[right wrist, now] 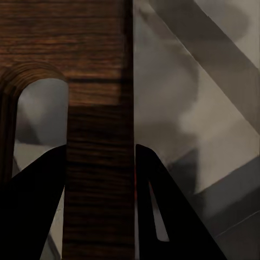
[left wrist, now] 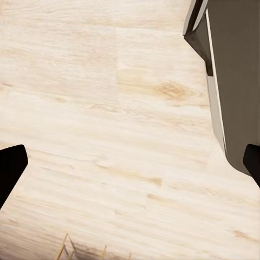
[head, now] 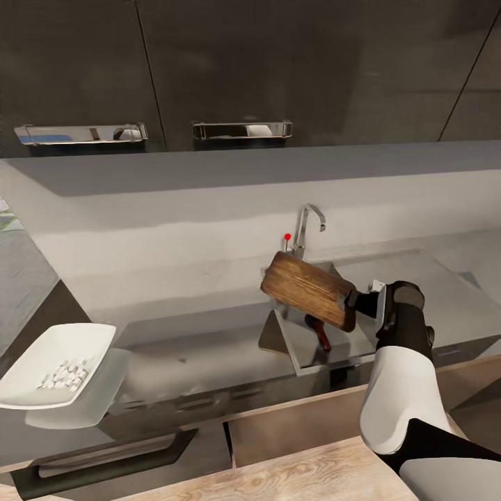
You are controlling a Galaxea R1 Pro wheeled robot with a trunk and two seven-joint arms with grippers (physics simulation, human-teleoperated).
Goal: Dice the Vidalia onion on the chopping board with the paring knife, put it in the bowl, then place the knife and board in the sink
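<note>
Centrally, head view: right gripper [head: 356, 300] clamped on handle end of chopping board [head: 308, 289], board held tilted in air above sink [head: 327, 351]. Paring knife [head: 321, 332] lies in basin, under board's 5 o'clock edge. Tap [head: 307, 227] at board's 12 o'clock. Bowl [head: 56, 362] with diced onion [head: 65, 376] on countertop [head: 181, 334], at 8 o'clock, well apart. Left gripper [left wrist: 130, 162]: fingers spread, nothing between them, wooden floor [left wrist: 108, 108] beyond.

The board [head: 306, 289] is dark wood with clear grain. The sink [head: 390, 275] and tap [head: 306, 226] are shiny metal. The counter [head: 174, 327] is glossy grey. The bowl [head: 56, 362] looks smooth and white. The floor [left wrist: 108, 135] is pale wood.
</note>
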